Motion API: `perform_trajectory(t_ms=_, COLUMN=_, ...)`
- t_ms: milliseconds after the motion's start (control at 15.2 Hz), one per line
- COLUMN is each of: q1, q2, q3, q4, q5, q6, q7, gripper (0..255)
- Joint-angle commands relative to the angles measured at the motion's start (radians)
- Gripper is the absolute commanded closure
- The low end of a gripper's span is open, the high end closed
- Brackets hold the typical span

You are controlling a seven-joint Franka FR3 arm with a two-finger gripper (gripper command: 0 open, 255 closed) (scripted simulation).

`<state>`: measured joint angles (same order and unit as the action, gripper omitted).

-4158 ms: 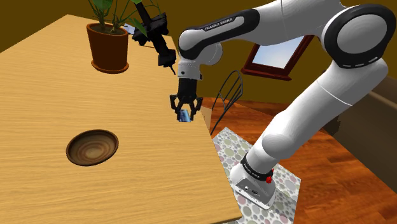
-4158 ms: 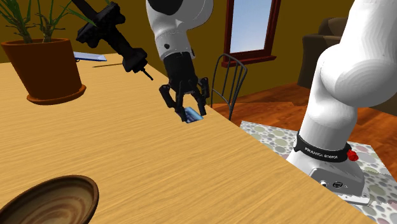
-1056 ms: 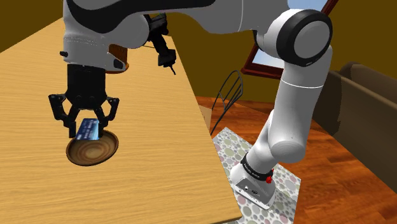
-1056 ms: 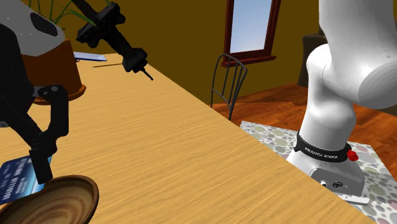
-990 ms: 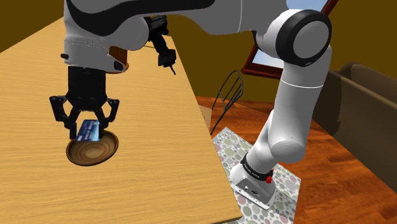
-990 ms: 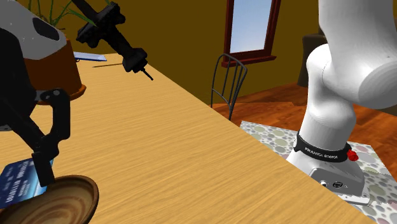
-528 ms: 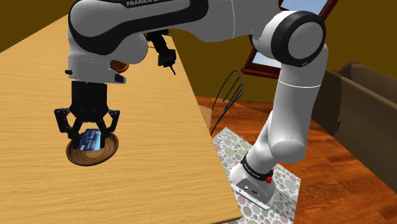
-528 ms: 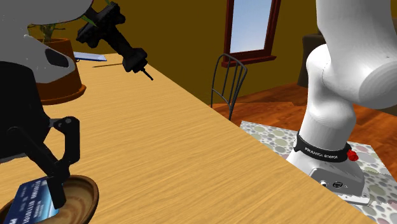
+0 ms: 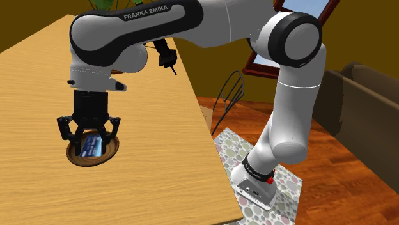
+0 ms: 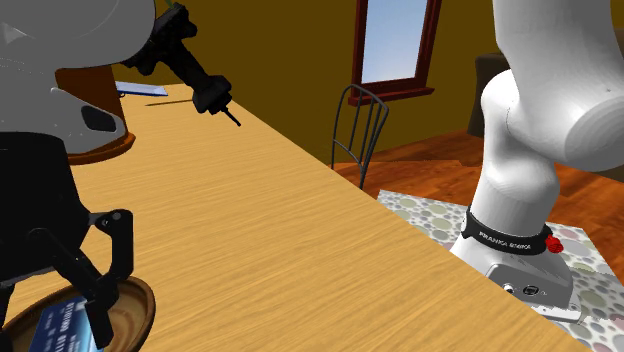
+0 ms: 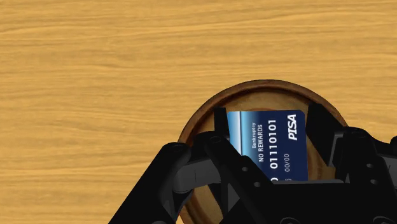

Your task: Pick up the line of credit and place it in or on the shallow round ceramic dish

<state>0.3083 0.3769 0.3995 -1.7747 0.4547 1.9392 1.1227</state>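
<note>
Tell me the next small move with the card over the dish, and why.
Probably open the gripper: the blue credit card, clasped between the fingers, hangs low over the brown round dish, inside its rim, so a release should drop it in.

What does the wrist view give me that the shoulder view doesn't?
Wrist view: the print on the blue card is readable: "NO REWARDS", "01110101", "PISA". It also shows the card sitting within the rim of the brown dish.
Shoulder view: the white arm bends over the wooden table, and its stand sits on a patterned rug.
Both: the tool is shut on the card, low over the dish.
</note>
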Motion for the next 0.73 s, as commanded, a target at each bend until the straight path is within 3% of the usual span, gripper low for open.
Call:
perform_trajectory(t_ms=0, q1=0.0, q2=0.001, q3=0.0, q4=0.0, q5=0.0, q6=0.0, q7=0.0, gripper=255)
perform_trajectory(t_ms=132, q1=0.0, q2=0.001, q3=0.0, q4=0.0, q5=0.0, q6=0.0, q7=0.0, gripper=255)
perform_trajectory(t_ms=198, q1=0.0, q2=0.001, q3=0.0, q4=0.0, q5=0.0, q6=0.0, q7=0.0, gripper=0)
perform_trajectory(t_ms=528, q1=0.0, q2=0.001, q3=0.0, q4=0.0, q5=0.0, q6=0.0, q7=0.0, gripper=0)
perform_trajectory(t_ms=660, q1=-0.016, q2=-0.01, q3=-0.007, q4=0.045, q5=-0.007, q6=-0.061, q7=0.005, gripper=0)
